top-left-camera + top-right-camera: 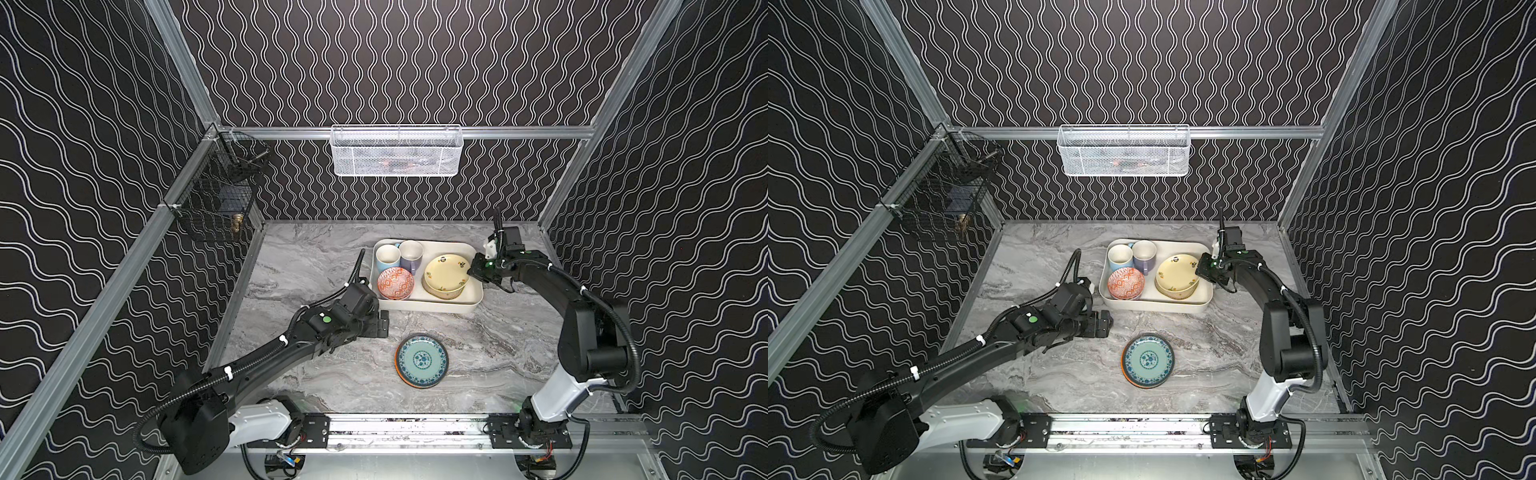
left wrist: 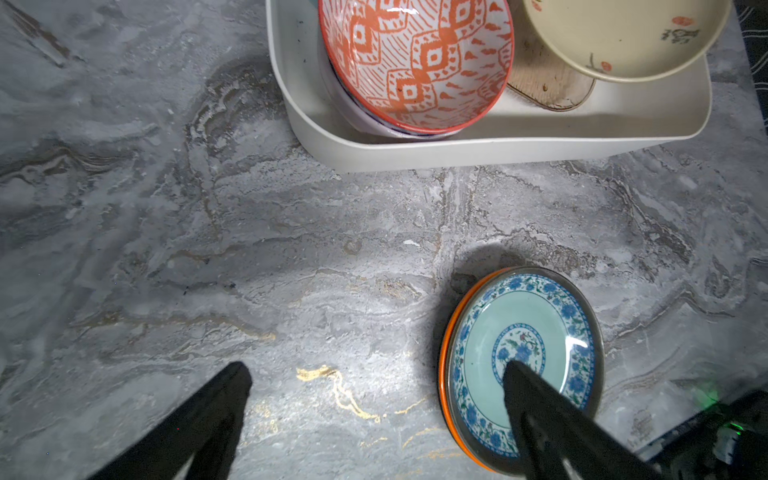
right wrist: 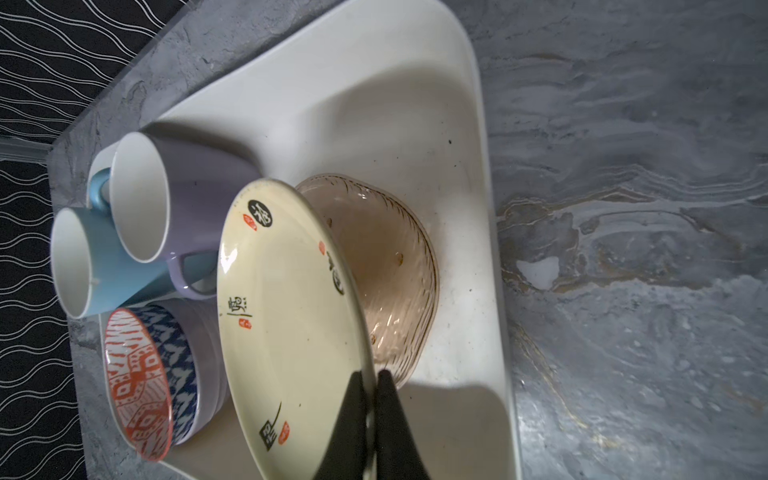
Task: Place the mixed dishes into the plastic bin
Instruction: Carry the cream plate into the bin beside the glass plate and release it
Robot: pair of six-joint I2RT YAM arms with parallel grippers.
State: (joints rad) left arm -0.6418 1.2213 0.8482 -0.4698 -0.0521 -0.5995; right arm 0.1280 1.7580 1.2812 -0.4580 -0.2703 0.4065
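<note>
COMPLETING THE SET-DOWN

Top views: locate the base rail (image 1: 415,428) nearest the lens, then the teal-patterned plate (image 1: 422,360) on the table (image 1: 316,266), outside the plastic bin (image 1: 432,308). Note the left gripper (image 1: 383,324) near the bin's front corner.

Left wrist view: confirm jaws spread wide, holding nothing; spot an orange plate (image 2: 444,353) under the teal one.

Right wrist view: check the right gripper (image 3: 372,376), clenched on the rim of the mustard plate (image 3: 286,316), above an amber glass dish (image 3: 395,266) inside the bin. Lower slowly, level the plate on the dish, then release; steer clear of the lilac mug (image 3: 199,187) handle, likely the nearest snag.
</note>
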